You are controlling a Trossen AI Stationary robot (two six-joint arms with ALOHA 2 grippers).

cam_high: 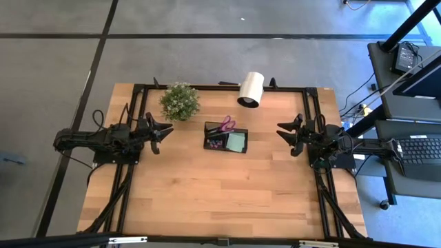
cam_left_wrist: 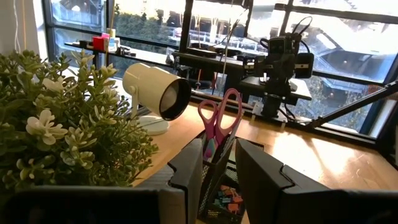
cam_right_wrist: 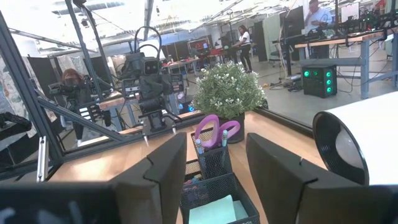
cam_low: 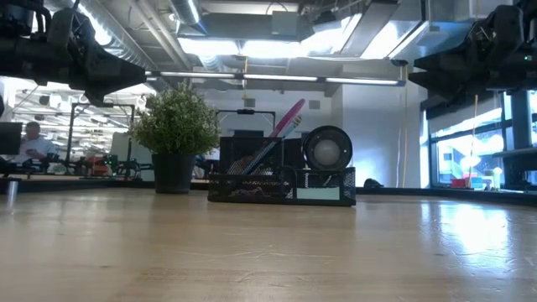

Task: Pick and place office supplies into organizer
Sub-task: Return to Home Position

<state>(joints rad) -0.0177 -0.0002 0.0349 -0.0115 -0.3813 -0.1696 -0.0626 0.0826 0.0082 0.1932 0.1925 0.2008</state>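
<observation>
Left gripper [cam_high: 167,130]: fingers spread, nothing between them. It hangs above the table at 9 o'clock from the organizer [cam_high: 206,138], well apart from it, tips pointing in toward it.

Right gripper [cam_high: 282,132]: also spread and empty, at 3 o'clock from the organizer, well apart, facing back at the left one. Both wrist views look through an open gap straight at the tray.

Organizer sits near mid-table, a little toward the far edge.
- Scissors [cam_high: 227,125] stand in the taller compartment, purple handles up and leaning.
- The right wrist view shows a couple of pen-like ends [cam_right_wrist: 199,144] beside the handles.
- Sticky-note pad [cam_high: 237,142] lies flat in the low compartment.
- Small coloured clips [cam_left_wrist: 226,196] show through the mesh at the bottom. I can't count them.

Plant [cam_high: 180,100] is at 10 o'clock from the tray, white cylinder [cam_high: 251,89] at 1 o'clock. Neither is part of the job.

No loose supplies visible on the wood [cam_high: 207,193] in the high or low view.

Judgement: sorting looks finished. All that seems left is the arms parking, and they look close to rest.
</observation>
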